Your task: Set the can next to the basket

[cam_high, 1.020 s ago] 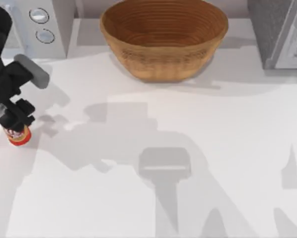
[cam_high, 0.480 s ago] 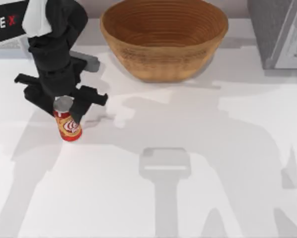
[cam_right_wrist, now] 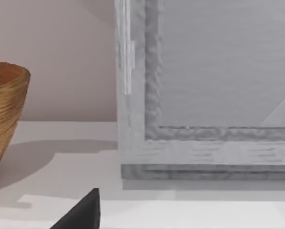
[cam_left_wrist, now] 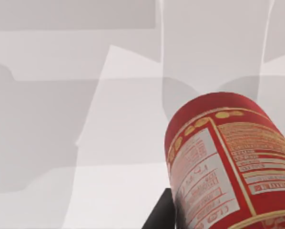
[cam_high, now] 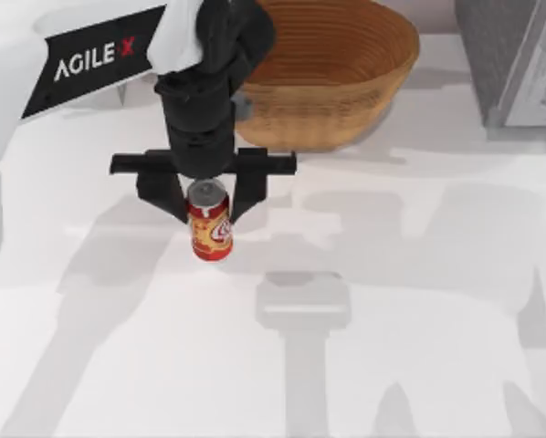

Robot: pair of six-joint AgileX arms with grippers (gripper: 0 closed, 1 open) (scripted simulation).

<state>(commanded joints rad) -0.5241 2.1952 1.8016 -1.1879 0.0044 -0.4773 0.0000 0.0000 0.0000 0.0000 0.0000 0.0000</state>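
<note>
Your left pincer point(cam_high: 207, 199) has its two fingers closed on the top part of the can point(cam_high: 211, 230), and the can hangs upright just in front of the basket point(cam_high: 346, 64), a bit toward its left side. I think you are carrying the can to its spot now. Bring it down slowly and keep it straight, so it stands on the worktop point(cam_high: 419, 274) and does not tip. Put it close to the basket but not touching the woven wall. Let go only when the can sits flat. A big grey box point(cam_high: 515, 55) stands far right, well apart from the can. The worktop under the can looks bare. Your right arm waits off to the right side.
</note>
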